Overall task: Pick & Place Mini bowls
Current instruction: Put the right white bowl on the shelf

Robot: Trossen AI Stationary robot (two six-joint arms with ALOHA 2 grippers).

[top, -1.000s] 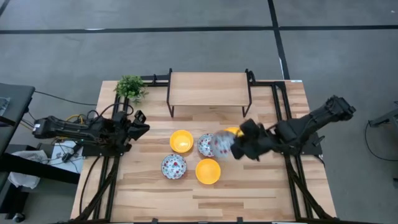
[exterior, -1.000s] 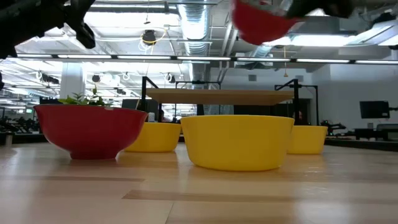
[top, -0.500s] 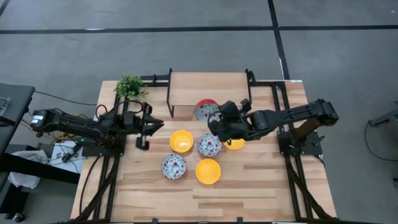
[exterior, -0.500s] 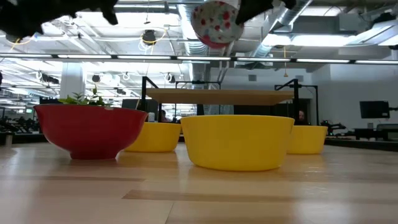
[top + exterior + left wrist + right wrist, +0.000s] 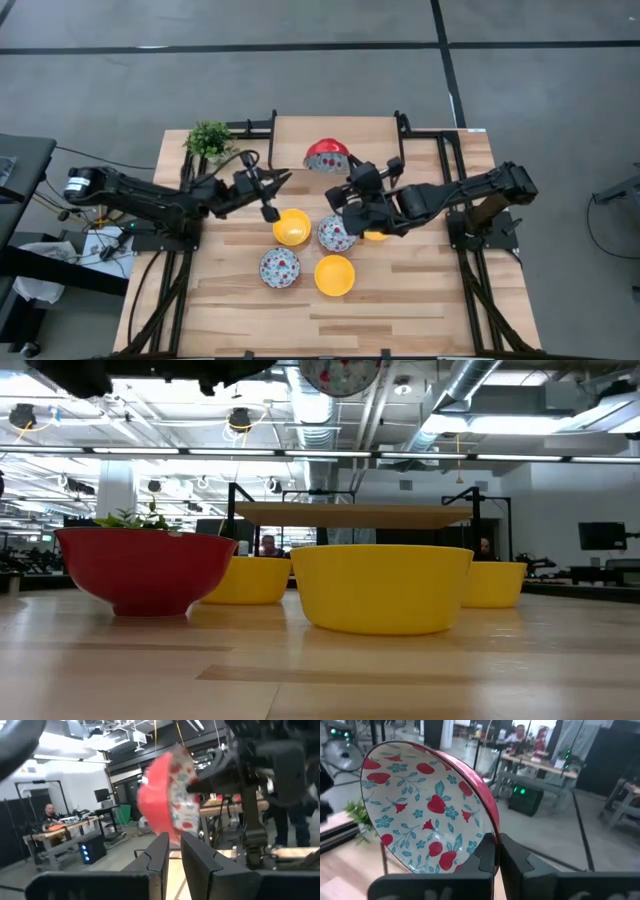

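Observation:
My right gripper [image 5: 338, 176] is shut on a floral bowl with a red outside [image 5: 327, 155], held high by the front of the wooden shelf [image 5: 335, 132]. The low view shows it at the top [image 5: 340, 372]. My left gripper [image 5: 283, 180] is slightly open and empty, and points at that bowl [image 5: 167, 800] from the table's left. Five bowls sit base down on the table: yellow [image 5: 291, 226], floral [image 5: 337, 233], yellow, half hidden under the right arm [image 5: 378, 236], floral [image 5: 279, 267] and yellow [image 5: 334, 275]. My right gripper holds the floral bowl by its rim [image 5: 491, 834], at the side nearest the wrist. The wall is pinched between the fingers, one finger [image 5: 485, 851] on the patterned inside and one on the red outside. The bowl is lifted clear and tipped on its side.
The shelf stands on black metal legs at the table's far middle. A small green potted plant [image 5: 210, 140] sits at the far left corner. Bare wood lies along the near edge [image 5: 330, 325]. People sit at desks in the room beyond.
My right gripper has carried the floral bowl from above the table's right middle toward the far edge and the shelf, and the bowl has tipped onto its side. My left arm has stretched from the table's left edge toward the right, closing on the held bowl.

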